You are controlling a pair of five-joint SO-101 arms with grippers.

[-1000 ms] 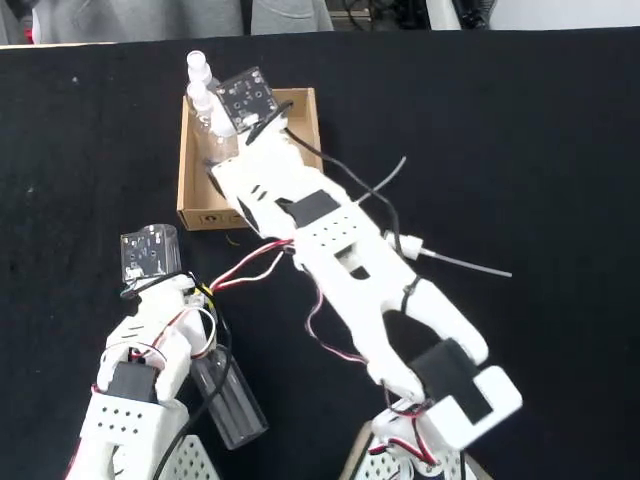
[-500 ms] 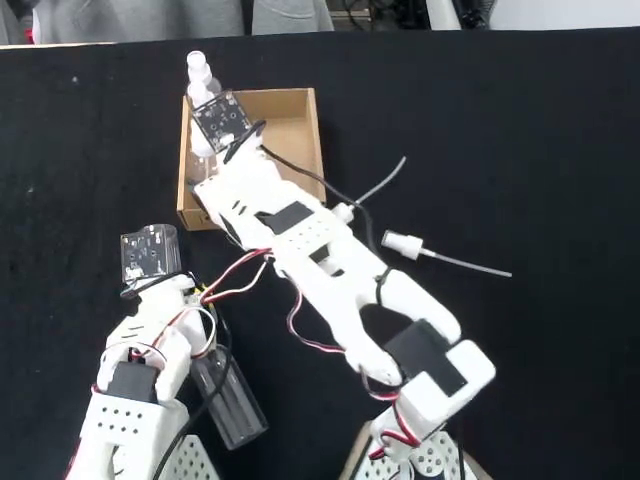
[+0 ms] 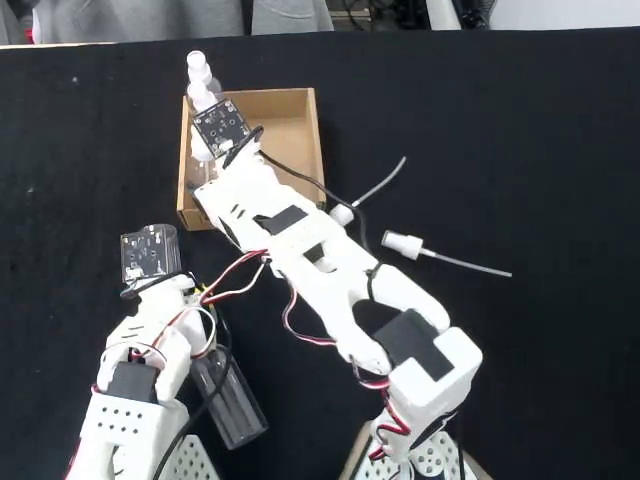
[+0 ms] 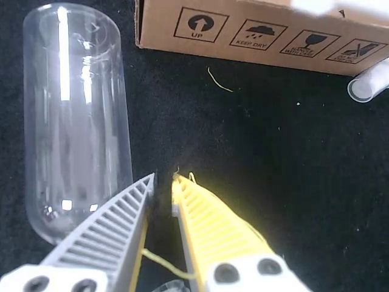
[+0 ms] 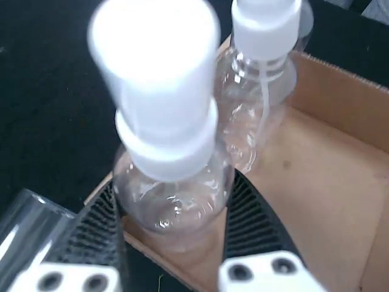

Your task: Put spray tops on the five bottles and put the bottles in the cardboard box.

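Note:
My right gripper (image 5: pixel 173 226) is shut on a clear bottle (image 5: pixel 164 128) that carries a white spray top. In the high view this bottle (image 3: pixel 203 98) stands upright at the left wall of the cardboard box (image 3: pixel 290 130). A second capped bottle (image 5: pixel 261 91) stands just beyond it at the box's far left corner (image 3: pixel 197 65). My left gripper (image 4: pixel 164 180) rests low on the black table in front of the box's near wall (image 4: pixel 255 36), shut with nothing in it. An uncapped clear bottle (image 4: pixel 76 121) lies beside its grey finger.
A loose spray top (image 3: pixel 405 243) with a long tube lies on the black table right of the box. Another white top (image 3: pixel 342 213) with a tube shows beside my right arm. A clear cylinder (image 3: pixel 228 400) lies by my left arm's base (image 3: pixel 140 340).
My right arm swung left, and its wrist shifted toward the box's left wall over the held bottle. The left arm has kept still.

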